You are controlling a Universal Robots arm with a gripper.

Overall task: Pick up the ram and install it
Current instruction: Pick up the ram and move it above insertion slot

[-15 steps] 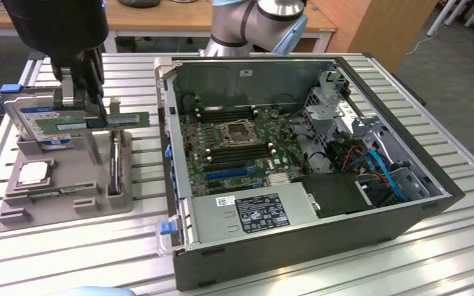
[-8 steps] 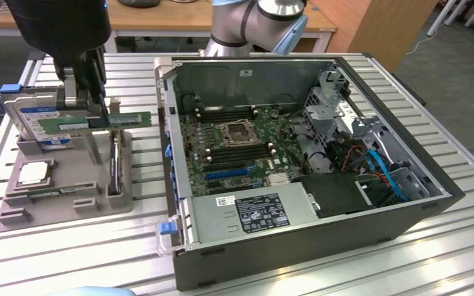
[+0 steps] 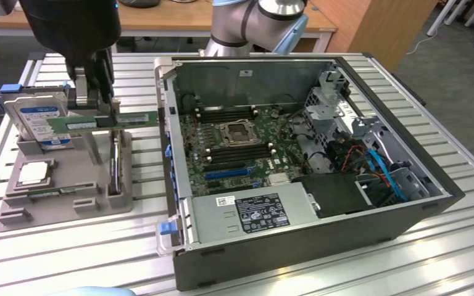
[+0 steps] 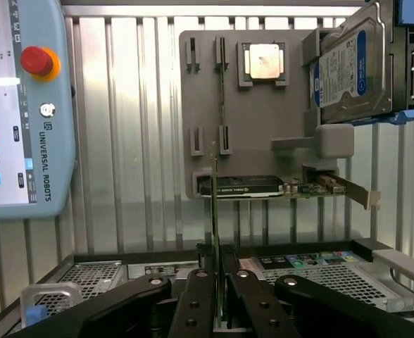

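The ram [image 3: 135, 118] is a long green stick held level above the grey holder [image 3: 64, 203], to the exterior view's left of the open computer case [image 3: 303, 246]. My black gripper [image 3: 93, 114] is shut on its middle from above. In the wrist view the ram [image 4: 215, 204] shows edge-on as a thin line rising from between the fingers of the gripper [image 4: 216, 289], over the holder [image 4: 263, 127]. The motherboard [image 3: 237, 139] with its dark memory slots [image 3: 224, 112] lies open inside the case.
On the holder are a silver CPU chip [image 3: 35, 173], an upright blue-labelled hard drive [image 3: 39, 117] and an expansion card [image 4: 263, 187]. A teach pendant [image 4: 24, 105] lies on the slatted table. The case's metal wall [image 3: 170, 123] stands between holder and motherboard.
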